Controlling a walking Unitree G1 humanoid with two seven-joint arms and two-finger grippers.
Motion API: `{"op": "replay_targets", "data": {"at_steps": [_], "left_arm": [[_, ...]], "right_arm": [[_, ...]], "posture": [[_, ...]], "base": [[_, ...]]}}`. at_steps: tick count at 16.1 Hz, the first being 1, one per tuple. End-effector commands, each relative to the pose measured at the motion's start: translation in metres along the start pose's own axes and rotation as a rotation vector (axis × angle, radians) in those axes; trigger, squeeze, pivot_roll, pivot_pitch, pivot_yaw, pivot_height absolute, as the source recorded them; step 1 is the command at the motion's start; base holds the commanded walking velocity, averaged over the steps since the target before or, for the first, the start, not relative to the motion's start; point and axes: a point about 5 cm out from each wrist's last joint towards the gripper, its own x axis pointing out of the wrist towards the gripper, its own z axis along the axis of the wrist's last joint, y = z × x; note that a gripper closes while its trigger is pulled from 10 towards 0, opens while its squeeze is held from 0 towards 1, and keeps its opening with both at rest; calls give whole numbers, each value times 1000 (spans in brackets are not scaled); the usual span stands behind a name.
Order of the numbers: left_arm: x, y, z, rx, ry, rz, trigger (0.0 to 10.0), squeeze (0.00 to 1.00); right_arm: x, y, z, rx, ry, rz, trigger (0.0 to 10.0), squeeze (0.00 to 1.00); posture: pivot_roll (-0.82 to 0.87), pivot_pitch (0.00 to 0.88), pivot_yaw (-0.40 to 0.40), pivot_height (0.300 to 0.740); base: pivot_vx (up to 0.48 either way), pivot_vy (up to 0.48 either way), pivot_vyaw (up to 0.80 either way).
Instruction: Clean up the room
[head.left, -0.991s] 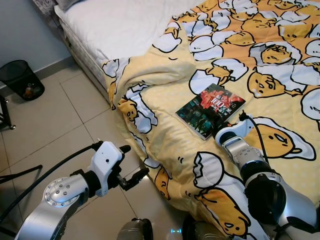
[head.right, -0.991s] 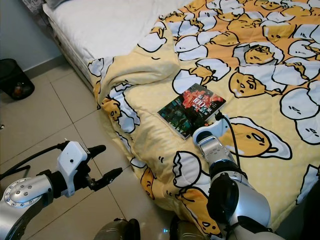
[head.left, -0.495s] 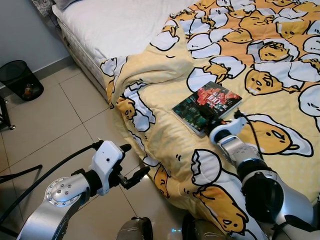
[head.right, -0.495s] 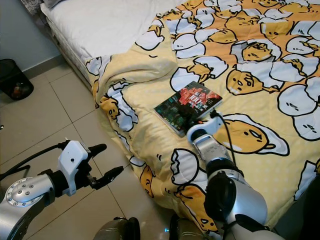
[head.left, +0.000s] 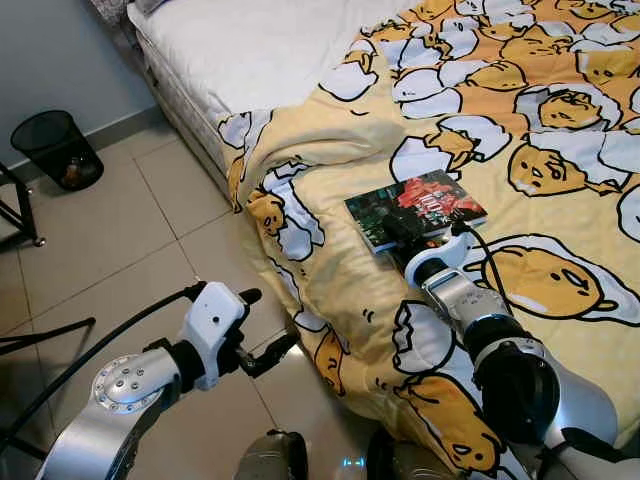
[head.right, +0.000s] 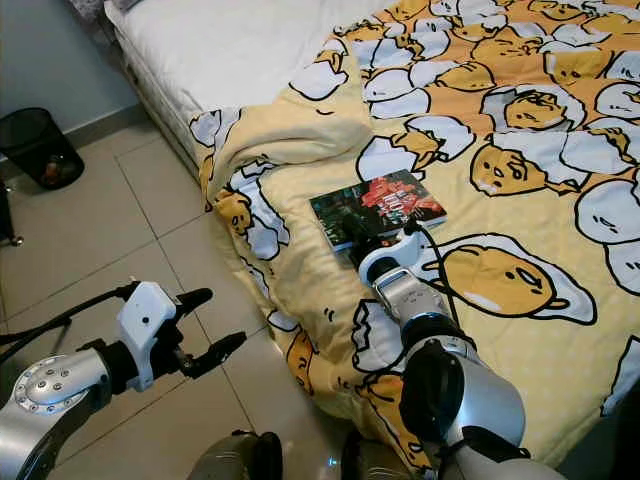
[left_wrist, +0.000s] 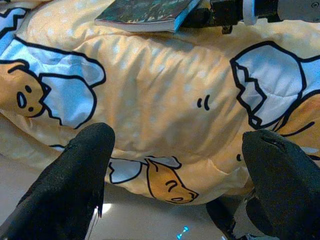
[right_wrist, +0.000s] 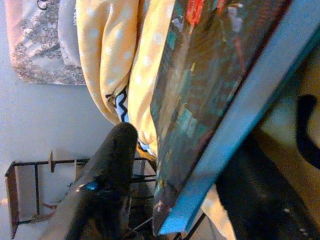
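Note:
A book (head.left: 428, 203) with a dark red-and-green cover lies flat on the yellow egg-print quilt (head.left: 330, 150), near the bed's side edge. My right gripper (head.left: 408, 228) is at the book's near edge. In the right wrist view the book (right_wrist: 210, 75) runs between the two black fingers (right_wrist: 112, 165), one over the cover and one under the edge, with the jaws apart. My left gripper (head.left: 272, 320) hangs open over the tiled floor beside the draped quilt, holding nothing; its wrist view looks at the quilt's hanging fold and the book (left_wrist: 145, 12) beyond.
A black mesh waste bin (head.left: 58, 148) stands on the tiles by the grey wall at far left. A black stand leg (head.left: 15, 210) is at the left edge. White sheet (head.left: 260, 50) covers the bed's far part. The quilt drapes down to the floor.
The camera has shifted. My right gripper has moved left at the book's near edge, and the book has turned with it. The left arm keeps its pose.

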Motion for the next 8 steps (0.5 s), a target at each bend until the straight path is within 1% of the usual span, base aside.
{"op": "replay_targets", "data": {"at_steps": [1, 5, 8], "left_arm": [[1, 0, -1, 6, 10, 4, 10000, 1000], [2, 1, -1, 11, 13, 3, 10000, 1000], [2, 2, -2, 12, 17, 2, 10000, 1000]], "right_arm": [[0, -2, -5, 16, 9, -25, 0, 0], [-2, -11, -7, 17, -5, -99, 0, 0], [-1, -11, -9, 20, -5, -109, 0, 0]], "posture": [[147, 154, 70, 740], [151, 155, 74, 740], [152, 157, 76, 740]], "base": [[0, 0, 0], [0, 0, 0], [0, 0, 0]]}}
